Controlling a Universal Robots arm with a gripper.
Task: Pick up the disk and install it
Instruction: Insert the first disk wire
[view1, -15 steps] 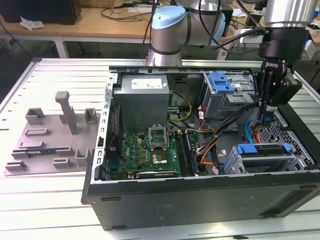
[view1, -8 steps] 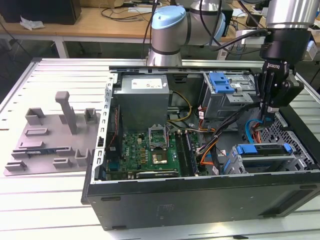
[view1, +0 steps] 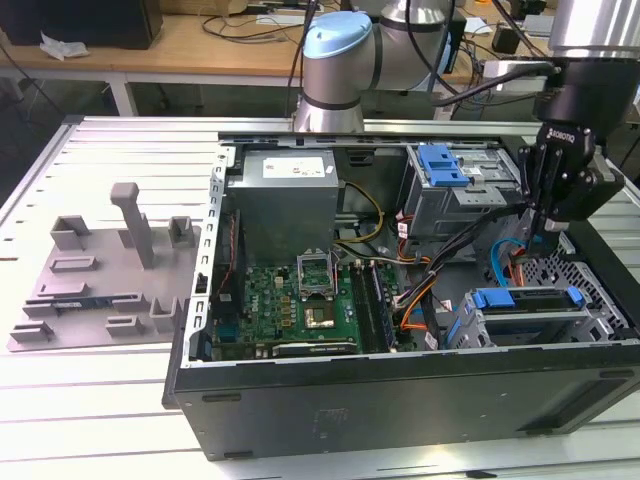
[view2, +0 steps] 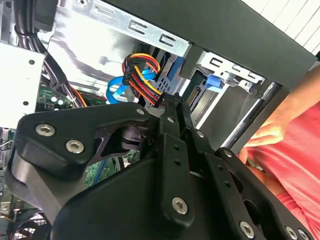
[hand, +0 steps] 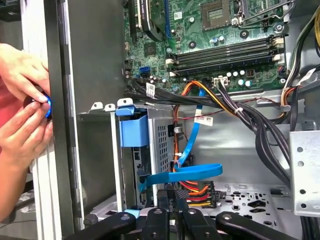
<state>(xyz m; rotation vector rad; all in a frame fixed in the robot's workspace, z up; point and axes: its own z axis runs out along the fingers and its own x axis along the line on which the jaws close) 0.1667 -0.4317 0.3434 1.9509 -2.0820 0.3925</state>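
Observation:
The disk (view1: 527, 302) lies flat in the drive bay at the case's front corner on the exterior view's right, its blue carrier bracket (view1: 493, 298) showing at both ends. In the first wrist view the blue bracket (hand: 134, 131) sits in the bay slot. My black gripper (view1: 540, 230) hangs just behind that bay, inside the case. Its fingers are closed on something thin. Their tips (view2: 172, 102) reach a black connector with red, yellow and orange wires (view2: 142, 75), also seen in the first wrist view (hand: 192, 190).
A blue flat cable (hand: 187, 172) loops past the fingers. The motherboard (view1: 290, 300), grey power supply (view1: 285, 195) and a blue ribbed latch (view1: 442, 165) fill the open case. A person's hands (hand: 22, 100) work at the case's outer wall. A grey fixture (view1: 110, 270) lies on the table.

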